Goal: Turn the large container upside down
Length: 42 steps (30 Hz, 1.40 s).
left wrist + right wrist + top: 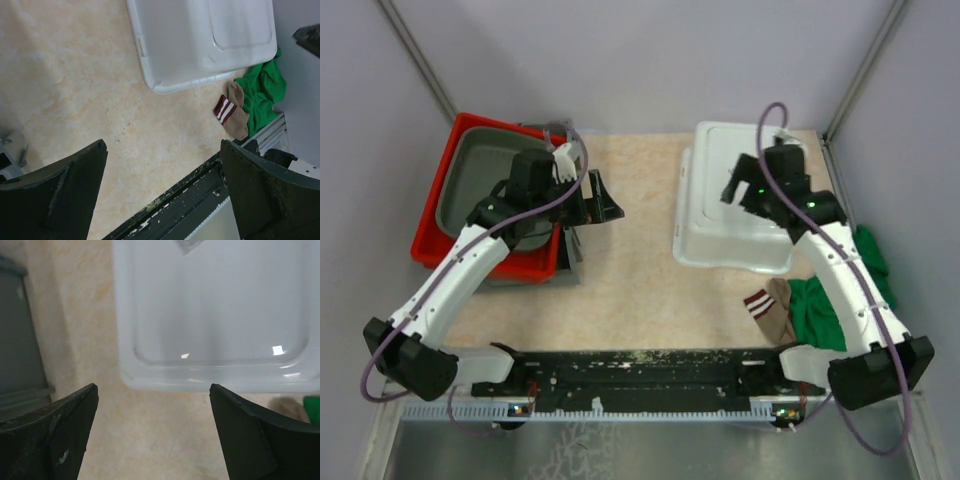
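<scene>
The large white plastic container point(720, 240) sits on the right half of the table and appears to lie with its flat base up and its rim on the tabletop. It also shows in the left wrist view point(200, 40) and the right wrist view point(215, 305). My right gripper point(740, 190) hovers over the container's left part, open and empty; in its own view point(153, 386) the container's near edge lies just beyond the fingertips. My left gripper point(605, 203) is open and empty over the table's left-middle, apart from the container point(163, 142).
A red tray point(430, 240) holding a grey bin point(470, 180) stands at the left, under my left arm. A green cloth point(820, 310) and a striped sock point(765, 305) lie at the front right. A black rail point(650, 370) runs along the near edge.
</scene>
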Each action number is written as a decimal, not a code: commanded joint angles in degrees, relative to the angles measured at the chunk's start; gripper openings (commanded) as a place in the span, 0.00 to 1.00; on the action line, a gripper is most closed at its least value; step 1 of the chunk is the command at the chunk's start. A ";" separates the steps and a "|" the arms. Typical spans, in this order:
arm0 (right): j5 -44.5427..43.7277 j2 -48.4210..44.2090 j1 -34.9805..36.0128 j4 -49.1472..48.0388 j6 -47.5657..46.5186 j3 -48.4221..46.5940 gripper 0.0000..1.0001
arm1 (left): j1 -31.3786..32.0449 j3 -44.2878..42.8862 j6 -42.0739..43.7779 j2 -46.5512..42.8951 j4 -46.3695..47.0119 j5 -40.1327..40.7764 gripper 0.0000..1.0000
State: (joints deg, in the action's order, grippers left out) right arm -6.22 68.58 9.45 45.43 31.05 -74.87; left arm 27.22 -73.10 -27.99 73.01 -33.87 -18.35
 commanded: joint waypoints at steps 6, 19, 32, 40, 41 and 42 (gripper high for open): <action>-13.75 21.25 31.53 -1.13 2.57 -14.55 0.94 | -1.04 -8.34 1.24 -5.56 -8.55 12.83 1.00; -18.27 50.25 25.46 5.16 -1.97 -35.87 0.98 | -1.20 -4.29 -2.86 -12.44 -7.72 20.10 1.00; -23.19 48.86 8.93 0.15 -2.49 -30.73 0.99 | -1.18 -3.85 -2.31 -11.67 -7.39 18.59 1.00; -28.37 54.37 6.62 3.08 -2.40 -40.80 0.99 | -1.13 -2.95 -2.48 -11.41 -7.07 16.84 1.00; -29.47 55.22 6.30 4.14 -1.91 -42.68 0.99 | -1.12 -3.08 -2.44 -11.35 -7.21 16.71 1.00; -30.38 56.04 5.78 5.56 -0.87 -44.30 0.99 | -1.19 -3.16 -2.31 -11.32 -7.46 16.68 1.00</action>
State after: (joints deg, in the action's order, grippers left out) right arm -29.71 122.61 16.29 48.18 29.10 -111.61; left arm 26.24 -76.29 -30.22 61.60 -41.67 -0.43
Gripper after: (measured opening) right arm 0.985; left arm 0.997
